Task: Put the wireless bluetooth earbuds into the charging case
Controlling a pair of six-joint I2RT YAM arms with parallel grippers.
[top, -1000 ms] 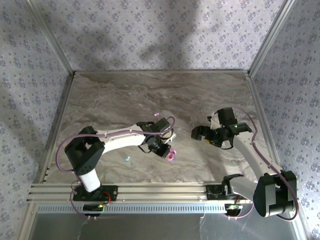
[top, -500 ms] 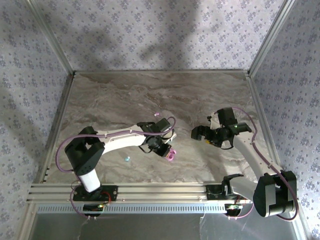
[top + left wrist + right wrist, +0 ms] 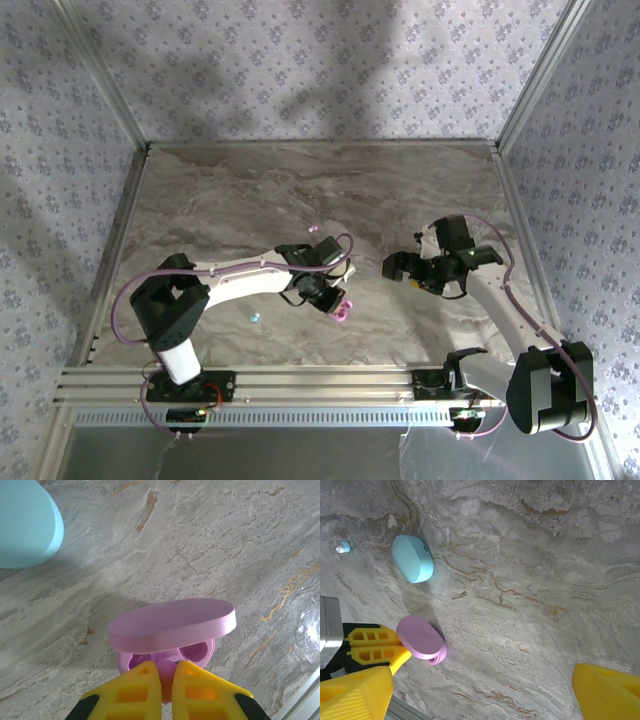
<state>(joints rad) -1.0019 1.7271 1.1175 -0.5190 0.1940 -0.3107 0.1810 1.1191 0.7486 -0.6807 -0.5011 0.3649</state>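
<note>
Pink charging case (image 3: 341, 313), top view: your left claw (image 3: 330, 306) stands at its edge, drawn tighter together than a second ago; right claw (image 3: 398, 267) is apart.

Left wrist view: lid (image 3: 172, 627) raised, pink sliver between the fingers (image 3: 140, 690); bud or case wall, I cannot tell.

Right wrist view: one blue earbud (image 3: 342, 546) lies loose on the desk (image 3: 545, 580).

Insertion likely under way, unconfirmed.

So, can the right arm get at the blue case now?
Probably not: the right claw is open, but the blue case lies beneath the left arm on the marble, apart from the pink case and the left claw.
</note>
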